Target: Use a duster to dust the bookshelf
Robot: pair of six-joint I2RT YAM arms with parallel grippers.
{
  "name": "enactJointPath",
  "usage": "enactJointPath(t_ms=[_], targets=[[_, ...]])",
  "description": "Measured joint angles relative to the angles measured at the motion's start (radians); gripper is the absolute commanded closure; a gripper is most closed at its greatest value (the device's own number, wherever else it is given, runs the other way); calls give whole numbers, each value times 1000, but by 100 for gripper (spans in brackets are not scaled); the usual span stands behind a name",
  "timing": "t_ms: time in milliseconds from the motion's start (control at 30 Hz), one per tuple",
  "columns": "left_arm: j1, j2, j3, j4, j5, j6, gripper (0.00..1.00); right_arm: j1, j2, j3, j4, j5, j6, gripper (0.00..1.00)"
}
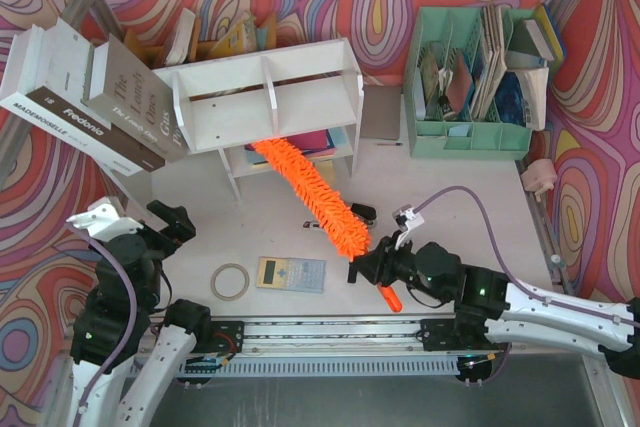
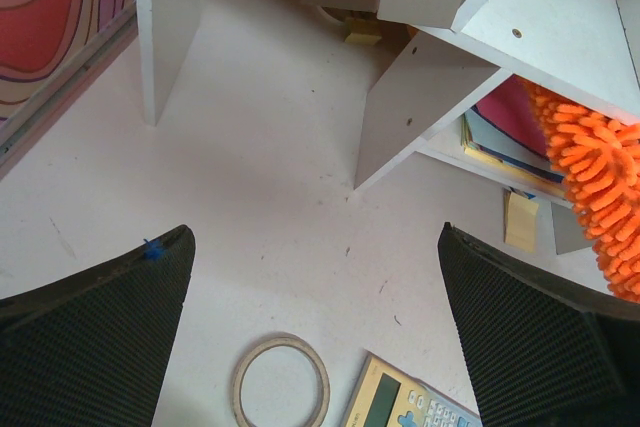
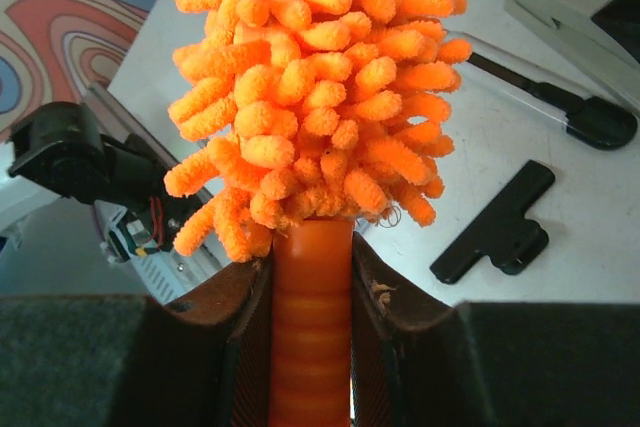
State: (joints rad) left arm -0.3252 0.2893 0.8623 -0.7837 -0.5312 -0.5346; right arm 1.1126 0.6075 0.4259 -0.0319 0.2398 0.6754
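Orange tufts, fat and stubby like chenille, cover the long duster (image 1: 310, 192), which slants from the right gripper (image 1: 375, 269) up to the bookshelf (image 1: 300, 97), its far end inside the lower tier of that flat-topped white wooden unit. The right gripper's fingers (image 3: 220, 347) pinch the duster's smooth, ribbed orange handle just below the fluff. The left gripper (image 2: 315, 317) hangs near the shelf's foot with its black, finely textured pads (image 2: 100, 332) spread wide and holding nothing; on the pale table (image 2: 260, 197) beneath lie a round tape ring (image 2: 281, 383) and a rectangular calculator (image 2: 400, 402).
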Motion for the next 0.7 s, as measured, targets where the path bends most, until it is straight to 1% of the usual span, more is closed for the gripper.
enactJointPath(t_ms=[133, 267, 433, 533, 700], targets=[[0, 0, 0, 0, 0, 0, 2, 0, 13, -11, -16, 16, 7, 100], [0, 0, 0, 0, 0, 0, 2, 0, 91, -10, 11, 12, 11, 100], [0, 0, 0, 0, 0, 0, 2, 2, 196, -5, 84, -60, -8, 100], [0, 0, 0, 0, 0, 0, 2, 15, 232, 9, 132, -103, -36, 100], [0, 0, 0, 0, 0, 0, 2, 27, 254, 24, 154, -101, -48, 100]])
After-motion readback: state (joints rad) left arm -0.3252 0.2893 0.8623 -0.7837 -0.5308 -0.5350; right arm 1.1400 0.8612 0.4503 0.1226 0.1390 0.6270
